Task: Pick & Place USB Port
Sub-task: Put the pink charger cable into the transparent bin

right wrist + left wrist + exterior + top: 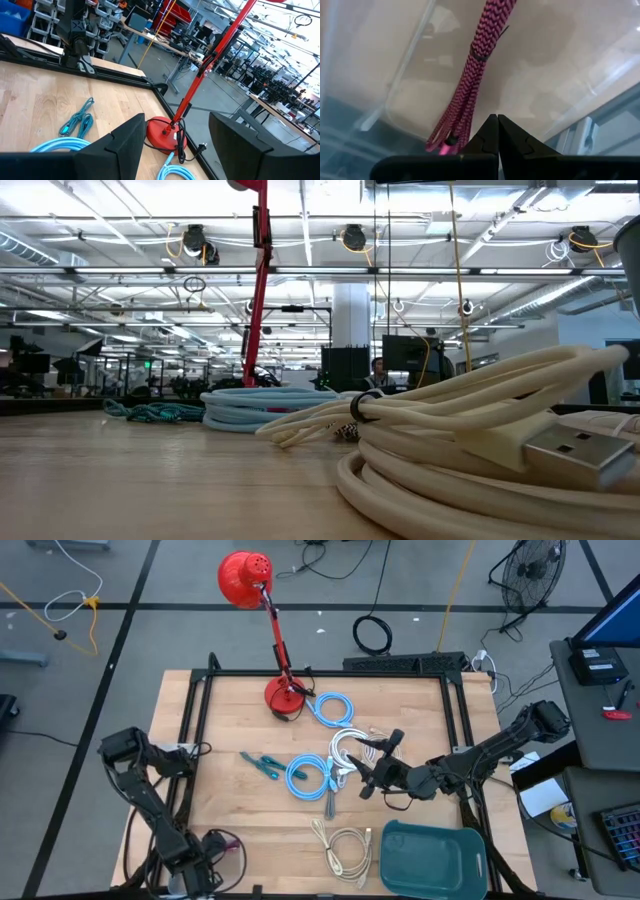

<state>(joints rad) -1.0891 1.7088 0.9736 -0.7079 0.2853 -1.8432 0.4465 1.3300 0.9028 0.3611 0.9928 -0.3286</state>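
Scene: a wooden counter [230, 720] seen from above, strewn with coiled cables, with a red desk lamp [262, 610] standing at its far edge.

Working arm: the left arm; the right arm, holding still, reaches in from the right edge toward the middle of the counter.

Right gripper [378, 762]: its two fingers stand spread apart with nothing between them. It is poised over the white cable [345, 747], the coil at mid-counter.

Task's thing: the USB cables. The white coil lies right at the right gripper; two light blue coils lie beside it, one [310, 776] toward the left edge and one [331, 707] toward the far edge by the lamp's base.

Key relation: the white coil sits directly under the right gripper's tips and just to their left-edge side. The right arm is clearly nearer; the left is well apart.

Other cables: a beige coil [348, 846] lies near the front edge, and a small teal cable [262, 764] lies left of centre.

Drop-off, as I judge it: the teal bin [436, 858] at the front right corner — close to the right arm's side.

Left arm: folded at the front left corner. Left gripper [497, 131] — fingers pressed together, empty, beside a pink braided cable [474, 70] in a clear container.
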